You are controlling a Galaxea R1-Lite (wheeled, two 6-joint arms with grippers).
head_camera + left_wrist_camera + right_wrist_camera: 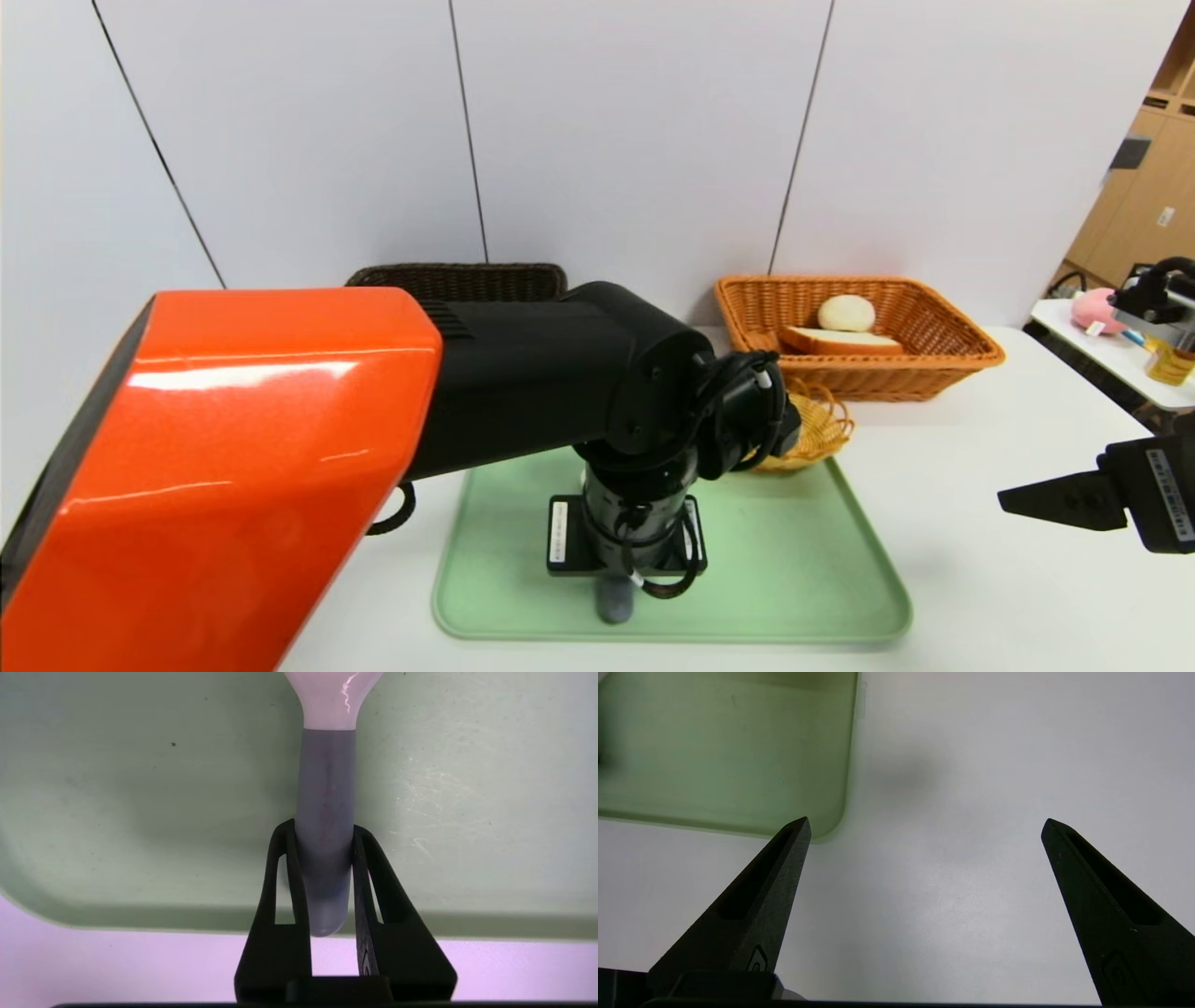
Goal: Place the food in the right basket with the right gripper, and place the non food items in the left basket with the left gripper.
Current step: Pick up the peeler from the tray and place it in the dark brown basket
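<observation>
The left arm's big orange cover (233,467) is shiny plastic, and the lamps gleam on it. The black part (560,364) after it looks dull. The green tray (794,560) is smooth and soft-looking, like rubber, with small scratches. The peeler (325,812) has a matt grey handle and a glossy white head. The right basket (859,369) is woven orange-brown wicker, rough and bumpy; the left basket (457,278) is dark wicker. The right gripper (924,826) has matt black plastic fingers (756,905), a bit grainy. The table (1008,579) is smooth and white.
</observation>
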